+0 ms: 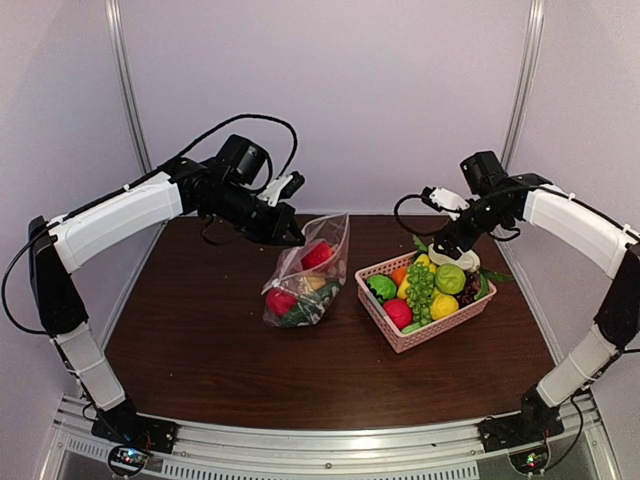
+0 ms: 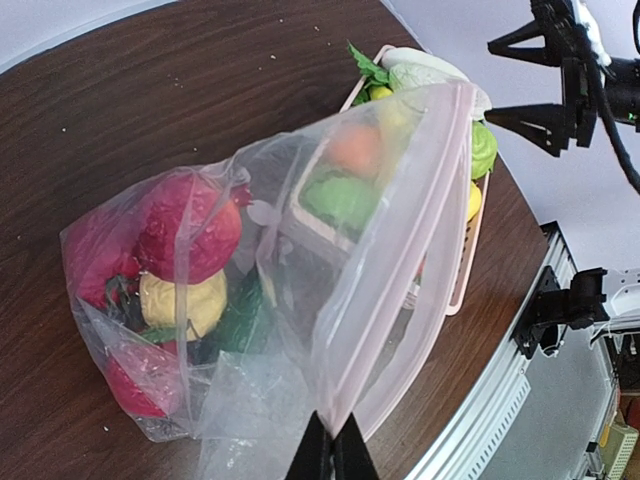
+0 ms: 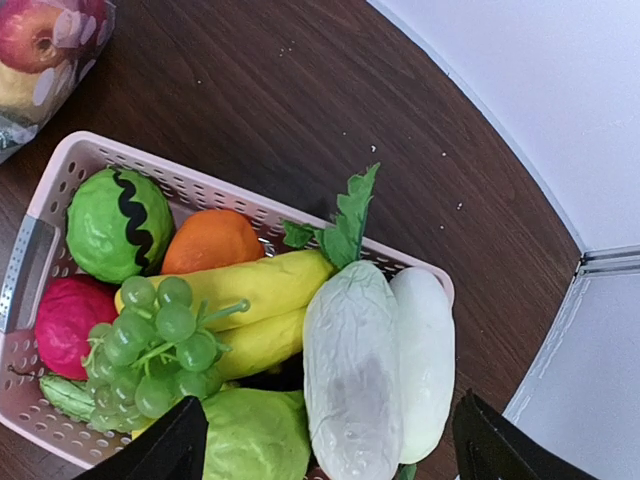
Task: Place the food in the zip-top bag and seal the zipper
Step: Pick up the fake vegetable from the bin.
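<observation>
The zip-top bag (image 1: 308, 272) stands half-raised near the middle of the table (image 1: 200, 340), with a red fruit (image 2: 190, 225) and some yellow and green pieces already low inside it. It is held only by the left gripper (image 2: 332, 442), whose fingers are pinched narrow on one end of the zipper (image 2: 440, 200); the slider tab cannot be found in these views. The right gripper (image 3: 330, 415) hovers with its fingers spread wide and empty above the white cabbage (image 3: 350, 370), at the far end of the pink basket (image 1: 400, 335). The main danger probably lies in this single pinch. The plastic is floppy, so the mouth may sag narrow or fold over when the next item comes, and a pull upward could tip the loaded bottom and roll the food out. The cabbage looks long and smooth, and a second white piece (image 3: 425, 350) touches it, with the bananas (image 3: 250, 290) on its other side. A wide closing could therefore catch two things or let the cabbage slip. The green leaf (image 3: 345, 215) beside it may also get between the fingers. For moving, the bag is just beside the left rim of the basket, and whether they touch cannot be told. The way from basket to mouth is thus short, but it ends where the left gripper already stands, so the two arms could meet. Bare wood lies in front of the bag and to its left, while the right wall (image 1: 590, 120) stands near the right arm.
</observation>
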Action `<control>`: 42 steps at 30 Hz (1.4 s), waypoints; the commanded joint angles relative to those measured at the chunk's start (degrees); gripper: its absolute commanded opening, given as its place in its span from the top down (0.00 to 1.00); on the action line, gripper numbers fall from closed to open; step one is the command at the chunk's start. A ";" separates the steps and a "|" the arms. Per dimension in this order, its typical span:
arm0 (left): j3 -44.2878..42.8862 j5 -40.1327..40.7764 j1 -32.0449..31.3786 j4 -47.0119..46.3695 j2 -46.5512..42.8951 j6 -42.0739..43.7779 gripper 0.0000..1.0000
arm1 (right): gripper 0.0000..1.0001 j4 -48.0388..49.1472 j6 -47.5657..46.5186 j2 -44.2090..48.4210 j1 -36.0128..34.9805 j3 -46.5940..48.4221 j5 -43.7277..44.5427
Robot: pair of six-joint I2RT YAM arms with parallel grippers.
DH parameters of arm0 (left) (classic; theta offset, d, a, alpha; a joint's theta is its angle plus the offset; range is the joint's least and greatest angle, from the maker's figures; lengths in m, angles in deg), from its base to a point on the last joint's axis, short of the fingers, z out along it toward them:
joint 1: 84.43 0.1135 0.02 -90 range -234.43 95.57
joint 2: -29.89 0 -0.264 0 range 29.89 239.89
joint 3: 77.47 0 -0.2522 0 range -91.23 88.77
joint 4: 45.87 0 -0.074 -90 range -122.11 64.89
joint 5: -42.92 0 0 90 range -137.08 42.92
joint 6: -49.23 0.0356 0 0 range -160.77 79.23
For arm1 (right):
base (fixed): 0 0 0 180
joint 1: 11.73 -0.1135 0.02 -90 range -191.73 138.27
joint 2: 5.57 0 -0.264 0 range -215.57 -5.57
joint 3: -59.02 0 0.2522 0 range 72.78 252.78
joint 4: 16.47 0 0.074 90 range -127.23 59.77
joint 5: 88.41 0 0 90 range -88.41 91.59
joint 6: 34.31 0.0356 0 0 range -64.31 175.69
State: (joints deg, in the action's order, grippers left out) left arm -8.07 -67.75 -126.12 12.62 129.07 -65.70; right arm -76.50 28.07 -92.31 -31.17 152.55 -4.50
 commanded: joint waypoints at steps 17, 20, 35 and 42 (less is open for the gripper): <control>2.34 -0.03 -0.14 -1.35 -2.06 0.07 1.00 | 0.25 -3.90 4.23 -15.89 1.86 7.24 7.20; 2.65 -0.03 -0.14 -1.45 -2.27 -0.12 1.00 | 0.34 -3.90 4.39 -16.48 1.86 7.73 6.78; 2.84 0.61 -0.12 -2.56 -2.35 -0.96 1.00 | 0.54 -6.20 5.43 -9.88 1.78 11.94 1.75; 2.97 -0.58 -0.14 -5.44 -1.47 -2.83 1.00 | 0.56 -7.72 4.05 -3.19 0.85 15.55 -18.20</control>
State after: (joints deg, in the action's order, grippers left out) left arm -5.62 -67.64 -126.12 11.07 128.13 -66.77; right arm -83.01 32.73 -100.37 -29.70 165.47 -7.95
